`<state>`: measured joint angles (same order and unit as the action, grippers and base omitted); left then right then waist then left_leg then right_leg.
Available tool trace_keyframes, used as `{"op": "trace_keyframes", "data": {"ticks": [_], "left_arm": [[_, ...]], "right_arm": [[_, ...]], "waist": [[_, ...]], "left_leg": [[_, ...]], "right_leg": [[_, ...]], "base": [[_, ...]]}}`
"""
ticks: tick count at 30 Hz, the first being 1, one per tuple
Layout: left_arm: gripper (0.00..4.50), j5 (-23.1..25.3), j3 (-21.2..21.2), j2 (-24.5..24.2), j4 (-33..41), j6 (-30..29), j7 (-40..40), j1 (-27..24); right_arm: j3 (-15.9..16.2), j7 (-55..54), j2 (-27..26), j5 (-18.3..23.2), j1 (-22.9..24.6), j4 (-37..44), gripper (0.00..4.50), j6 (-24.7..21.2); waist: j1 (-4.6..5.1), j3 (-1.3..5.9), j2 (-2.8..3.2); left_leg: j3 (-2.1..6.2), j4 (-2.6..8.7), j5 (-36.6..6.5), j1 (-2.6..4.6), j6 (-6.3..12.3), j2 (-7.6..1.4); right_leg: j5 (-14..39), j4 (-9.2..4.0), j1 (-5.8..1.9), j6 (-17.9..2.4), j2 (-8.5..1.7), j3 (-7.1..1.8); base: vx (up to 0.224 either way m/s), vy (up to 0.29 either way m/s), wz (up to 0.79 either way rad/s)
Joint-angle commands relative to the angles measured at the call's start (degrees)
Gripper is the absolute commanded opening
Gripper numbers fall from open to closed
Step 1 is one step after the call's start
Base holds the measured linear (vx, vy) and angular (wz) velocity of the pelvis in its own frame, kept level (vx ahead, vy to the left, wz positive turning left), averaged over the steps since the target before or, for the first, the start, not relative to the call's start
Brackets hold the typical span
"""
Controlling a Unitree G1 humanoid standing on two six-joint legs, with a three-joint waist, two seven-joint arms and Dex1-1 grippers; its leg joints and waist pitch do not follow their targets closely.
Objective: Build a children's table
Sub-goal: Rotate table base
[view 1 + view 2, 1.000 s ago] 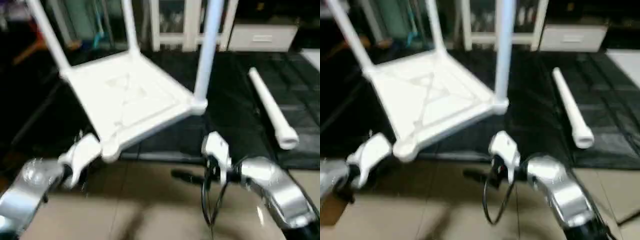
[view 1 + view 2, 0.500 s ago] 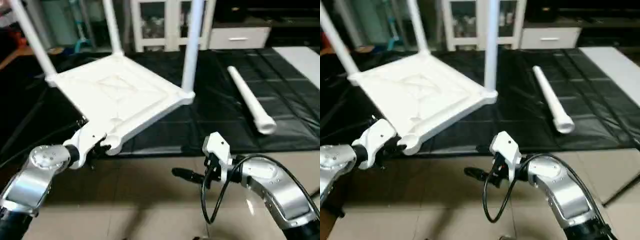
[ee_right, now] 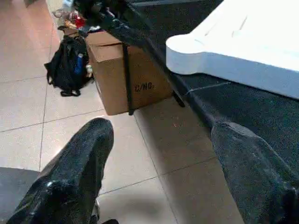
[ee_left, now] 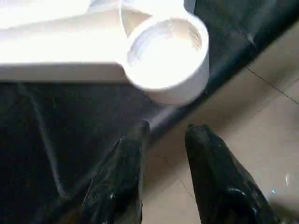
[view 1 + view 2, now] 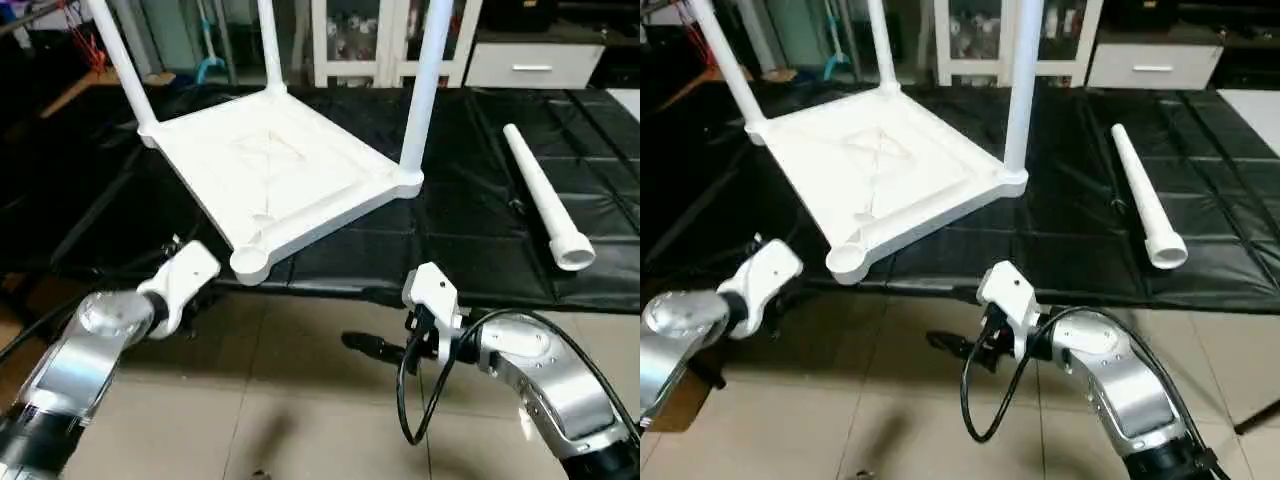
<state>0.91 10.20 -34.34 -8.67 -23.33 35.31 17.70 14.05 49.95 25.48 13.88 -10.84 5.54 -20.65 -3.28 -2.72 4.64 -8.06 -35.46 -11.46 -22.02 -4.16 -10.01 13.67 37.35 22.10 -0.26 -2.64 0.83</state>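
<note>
The white tabletop (image 5: 270,160) lies upside down on a black mat. Three white legs stand in its sockets, one being the right leg (image 5: 425,90). Its near corner socket (image 5: 250,262) is empty. A loose leg (image 5: 540,190) lies on the mat at the right. My left gripper (image 4: 166,135) hovers just below and left of the empty socket (image 4: 166,46), narrowly open and holding nothing. My right gripper (image 3: 163,128) is wide open over the tiled floor, in front of the mat's edge, pointing left.
A white glass-door cabinet (image 5: 370,40) and a white drawer unit (image 5: 530,65) stand behind the mat. A cardboard box (image 3: 126,74) and a black backpack (image 3: 70,65) sit on the floor near the platform's edge. Beige tiles lie under both arms.
The head view has shifted. My left gripper has drawn back a little from the tabletop's near corner. The right arm has held its place.
</note>
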Motion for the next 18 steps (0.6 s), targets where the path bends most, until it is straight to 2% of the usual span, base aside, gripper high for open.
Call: {"op": "trace_keyframes", "data": {"ticks": [1,5,6,8,9,11,12,15,16,17,18], "left_arm": [[1.54,-0.1,0.9,0.7,-1.0,0.6,0.6,0.9],[1.54,0.4,2.0,2.0,-3.1,1.4,1.0,2.1],[1.54,1.0,2.2,3.2,-6.3,2.7,0.0,3.6],[1.54,2.0,2.3,4.4,-10.2,4.4,-1.5,5.5],[1.54,2.6,1.9,5.7,-13.6,5.7,-3.2,7.2],[1.54,3.0,1.4,6.8,-16.5,6.9,-5.0,8.8],[1.54,3.3,1.3,7.2,-18.0,7.6,-5.9,9.6],[1.54,4.4,1.2,8.4,-22.7,9.7,-8.7,12.7],[1.54,4.6,0.6,9.8,-27.0,12.2,-11.1,15.9],[1.54,4.2,-0.2,11.0,-29.2,13.5,-12.3,17.6],[1.54,3.8,-0.7,11.9,-30.5,14.4,-13.0,18.6]], "right_arm": [[-0.2,-0.4,0.0,-0.1,-0.3,0.3,3.66,0.6],[-0.4,-0.7,-0.3,-0.5,-0.4,0.0,3.66,0.8],[-0.5,-1.0,-0.6,-0.6,-0.6,-0.2,3.66,1.0],[-0.6,-1.4,-0.8,-0.8,-0.8,-0.4,3.66,1.1],[-0.6,-1.8,-1.0,-0.9,-0.9,-0.5,3.66,1.2],[-0.6,-2.0,-1.1,-1.0,-1.0,-0.6,3.66,1.3],[-0.7,-2.1,-1.1,-1.0,-1.0,-0.6,3.66,1.3],[-0.9,-2.6,-1.2,-1.1,-1.0,-0.6,3.66,1.4],[-1.2,-3.1,-1.5,-1.2,-0.9,-0.6,3.66,1.4],[-1.2,-3.5,-1.7,-1.3,-0.9,-0.7,3.66,1.5],[-1.3,-3.8,-1.9,-1.4,-0.9,-0.8,3.66,1.6]], "waist": [[0.51,3.03,0.04],[1.10,3.20,-0.37],[1.27,3.19,-0.46],[1.18,3.12,-0.40],[1.21,3.04,-0.60],[1.08,3.04,-0.62],[1.22,3.13,-0.58],[1.26,3.31,-0.62],[1.27,3.34,-0.71],[1.25,3.30,-0.70],[0.93,3.51,-0.77]], "left_leg": [[0.84,5.21,-15.4,1.07,-0.50,-2.40],[0.55,4.99,-12.3,0.69,0.75,-2.21],[0.46,4.92,-12.0,0.71,1.21,-2.19],[0.10,4.66,-12.8,1.10,1.46,-1.98],[0.08,4.76,-13.3,1.04,1.51,-2.05],[0.12,4.88,-13.7,1.07,1.19,-2.14],[0.30,5.04,-13.2,0.75,1.00,-2.33],[0.26,4.85,-12.6,0.85,1.28,-2.24],[0.27,4.85,-11.8,0.69,1.44,-2.26],[0.11,4.69,-11.7,0.74,1.65,-2.04],[-0.04,4.44,-11.4,1.14,1.78,-2.07]], "right_leg": [[6.3,-5.30,-1.86,-11.1,-4.10,-2.08],[2.7,-5.34,-2.13,-11.2,-4.23,-2.04],[2.5,-5.42,-2.09,-11.4,-4.25,-2.02],[4.5,-5.88,-1.69,-11.3,-4.15,-2.10],[6.3,-5.93,-1.80,-11.2,-4.28,-2.13],[8.5,-6.12,-1.82,-10.4,-4.34,-2.12],[7.5,-5.80,-2.05,-10.3,-4.47,-2.03],[6.0,-5.84,-1.99,-10.4,-4.47,-2.06],[4.6,-5.72,-2.11,-10.6,-4.49,-2.01],[4.5,-5.91,-1.94,-10.5,-4.26,-2.00],[3.2,-5.88,-1.81,-11.0,-4.32,-2.08]], "base": [[0.000,0.000,0.00],[0.000,0.000,0.00],[0.000,0.000,0.00],[0.000,0.000,0.00],[0.000,0.000,0.00],[0.000,0.000,0.00],[0.000,0.000,0.00],[0.000,0.000,0.00],[0.000,0.000,0.00],[0.000,0.000,0.00],[0.000,0.000,0.00]]}}
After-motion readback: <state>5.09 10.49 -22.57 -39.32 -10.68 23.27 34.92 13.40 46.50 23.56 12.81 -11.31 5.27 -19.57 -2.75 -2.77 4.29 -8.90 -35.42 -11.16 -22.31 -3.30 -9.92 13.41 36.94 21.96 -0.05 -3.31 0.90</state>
